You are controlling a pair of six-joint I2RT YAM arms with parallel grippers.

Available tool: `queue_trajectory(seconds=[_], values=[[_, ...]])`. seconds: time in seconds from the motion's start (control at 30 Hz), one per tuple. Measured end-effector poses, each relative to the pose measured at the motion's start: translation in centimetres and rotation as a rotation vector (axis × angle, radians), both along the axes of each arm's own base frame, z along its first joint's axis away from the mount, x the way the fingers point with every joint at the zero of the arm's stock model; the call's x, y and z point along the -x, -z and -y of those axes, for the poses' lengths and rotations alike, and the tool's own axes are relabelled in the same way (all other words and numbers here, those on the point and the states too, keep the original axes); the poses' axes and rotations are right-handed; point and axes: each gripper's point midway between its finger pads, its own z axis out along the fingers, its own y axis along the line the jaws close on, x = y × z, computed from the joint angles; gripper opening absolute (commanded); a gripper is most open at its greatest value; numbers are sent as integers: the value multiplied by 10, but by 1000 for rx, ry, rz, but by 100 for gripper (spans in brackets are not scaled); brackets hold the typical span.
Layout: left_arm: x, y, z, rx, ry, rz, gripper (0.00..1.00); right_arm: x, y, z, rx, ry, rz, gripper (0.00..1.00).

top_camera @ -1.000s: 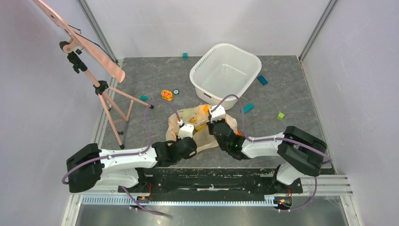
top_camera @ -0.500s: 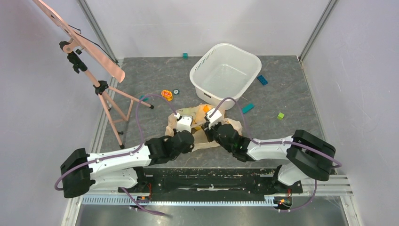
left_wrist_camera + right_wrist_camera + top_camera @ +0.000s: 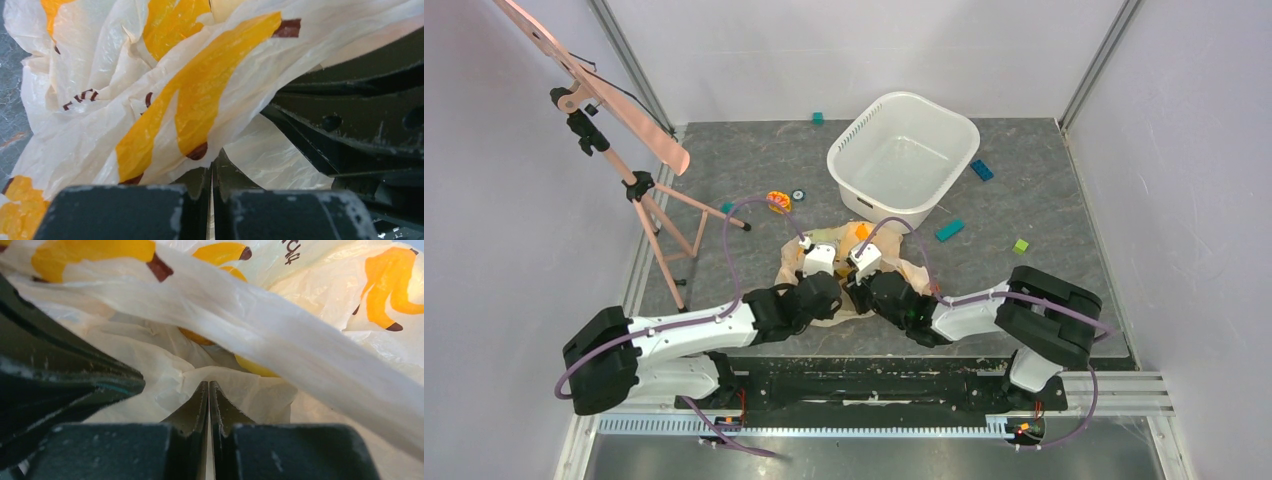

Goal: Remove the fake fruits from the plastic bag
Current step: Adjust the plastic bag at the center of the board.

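Note:
The peach-beige plastic bag with yellow banana prints lies bunched on the grey mat, under both grippers. My left gripper is shut on a fold of bag film; its tip pinches a thin strip. My right gripper sits close beside it, also shut on bag film. A small orange-yellow fruit and a pale green one show at the bag's far edge. A yellow rounded shape shows under a fold. The other fruits are hidden.
A white tub stands just beyond the bag. A pink easel stands at far left. An orange flower disc lies left of the tub. Loose blocks lie around: teal, blue, green.
Both grippers moved closer together over the bag's middle, the right one shifting left. The bag is more bunched up and less of its orange contents shows.

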Motion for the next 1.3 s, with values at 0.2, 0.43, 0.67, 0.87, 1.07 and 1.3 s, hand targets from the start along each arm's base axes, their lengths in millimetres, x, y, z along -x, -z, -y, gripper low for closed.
queue_trajectory(seconds=[0.2, 0.43, 0.67, 0.87, 1.07, 1.3], values=[[5, 10, -1, 0, 15, -19, 2, -6, -5, -7, -61, 30, 1, 4], [14, 29, -10, -25, 27, -51, 2, -12, -12, -12, -105, 60, 16, 5], [17, 36, -13, -29, 34, -63, 2, -20, 0, -15, -83, 93, 11, 3], [17, 30, -12, -9, 34, -51, 2, -21, 18, -11, -44, 124, -19, 3], [14, 8, -12, 54, 28, -6, 2, -12, 43, -3, 46, 137, -103, 2], [9, 3, -15, 55, 3, 24, 2, 7, 46, -17, 19, 127, -161, 2]])
